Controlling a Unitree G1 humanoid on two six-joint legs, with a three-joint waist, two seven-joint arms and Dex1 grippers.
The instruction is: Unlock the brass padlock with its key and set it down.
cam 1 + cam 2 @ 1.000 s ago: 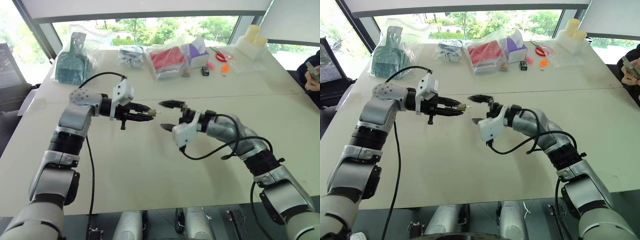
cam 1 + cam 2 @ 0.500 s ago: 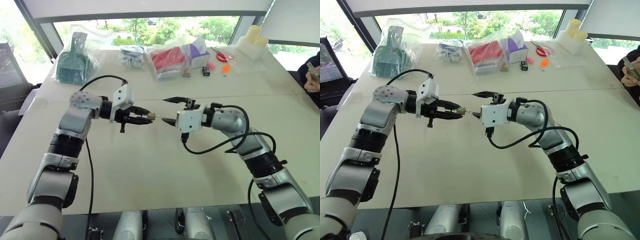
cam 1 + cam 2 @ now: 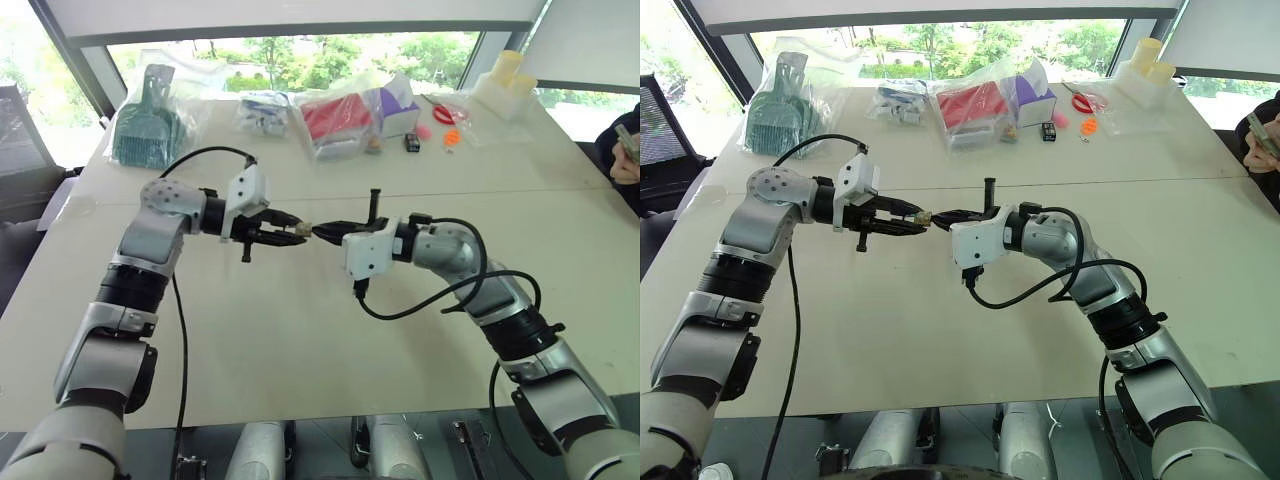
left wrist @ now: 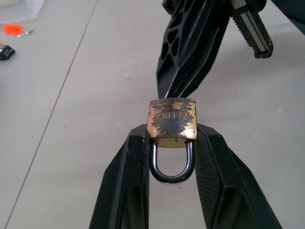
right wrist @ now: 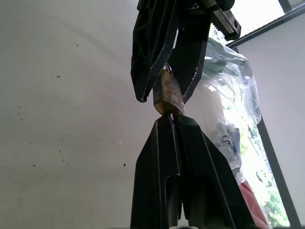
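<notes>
Right hand has its fingers pressed together, tips meeting the bottom face of the brass padlock; whatever sits between them, presumably the key, is too small to make out. Left hand, at nine o'clock from it, pinches the padlock by its sides above the desk, with the shackle lying back between its fingers. To do this step well, I'd judge the right hand should stay in line with the keyway and twist gently while the left keeps its pinch firm. A second ago the right hand stood spread and apart from the lock; it has since closed and come up to it. Bagged clutter lies far off at twelve o'clock.
</notes>
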